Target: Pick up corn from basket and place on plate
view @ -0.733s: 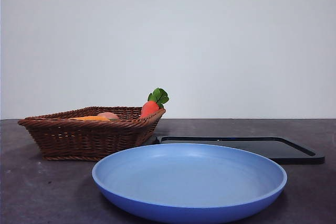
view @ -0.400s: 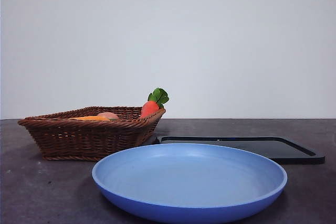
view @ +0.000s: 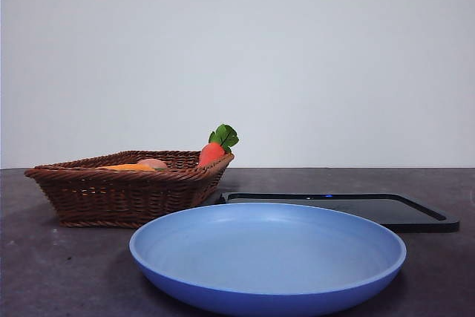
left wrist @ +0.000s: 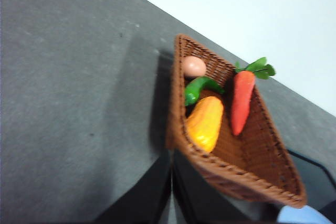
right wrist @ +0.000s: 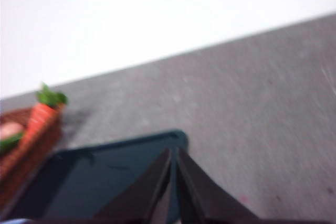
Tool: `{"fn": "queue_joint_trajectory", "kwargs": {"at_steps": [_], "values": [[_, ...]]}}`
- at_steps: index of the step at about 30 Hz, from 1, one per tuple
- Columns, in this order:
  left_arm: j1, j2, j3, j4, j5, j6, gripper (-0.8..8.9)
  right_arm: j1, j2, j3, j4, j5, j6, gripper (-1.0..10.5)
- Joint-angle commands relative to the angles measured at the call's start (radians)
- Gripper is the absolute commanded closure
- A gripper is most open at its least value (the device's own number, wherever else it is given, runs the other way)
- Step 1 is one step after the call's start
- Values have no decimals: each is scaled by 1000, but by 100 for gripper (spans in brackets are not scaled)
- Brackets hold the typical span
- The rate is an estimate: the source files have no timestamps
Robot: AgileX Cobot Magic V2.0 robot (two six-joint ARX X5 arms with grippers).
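The corn (left wrist: 206, 123), an orange-yellow cob, lies inside the brown wicker basket (left wrist: 239, 183). In the front view only a thin strip of the corn (view: 128, 168) shows over the rim of the basket (view: 119, 194) at the left. The blue plate (view: 267, 254) stands empty in the near middle. My left gripper (left wrist: 171, 163) hovers shut well short of the basket and the corn. Shut as well, my right gripper (right wrist: 173, 156) hangs short of the black tray, far from the basket. Neither gripper shows in the front view.
In the basket also lie a red-orange carrot (left wrist: 241, 100) with green leaves, a green vegetable (left wrist: 197, 88) and a small pinkish round item (left wrist: 193, 66). A flat black tray (view: 349, 209) rests behind the plate, right of the basket. A white wall closes the back.
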Motion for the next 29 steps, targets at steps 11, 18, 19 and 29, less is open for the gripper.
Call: {"fn": "queue_joint_trajectory", "kwargs": {"at_steps": [11,18,19,29], "values": [[3,228,311,-59,137,132,809,2,209,363,-214,-101,-87,944],[-3,403,502,-193,228,272,809,20,376,568,-394,-189,-249,944],[-7,426,529,-218,243,293,809,27,397,594,-420,-198,-272,944],[-124,604,693,-399,275,421,809,119,518,723,-631,-220,-399,944]]}}
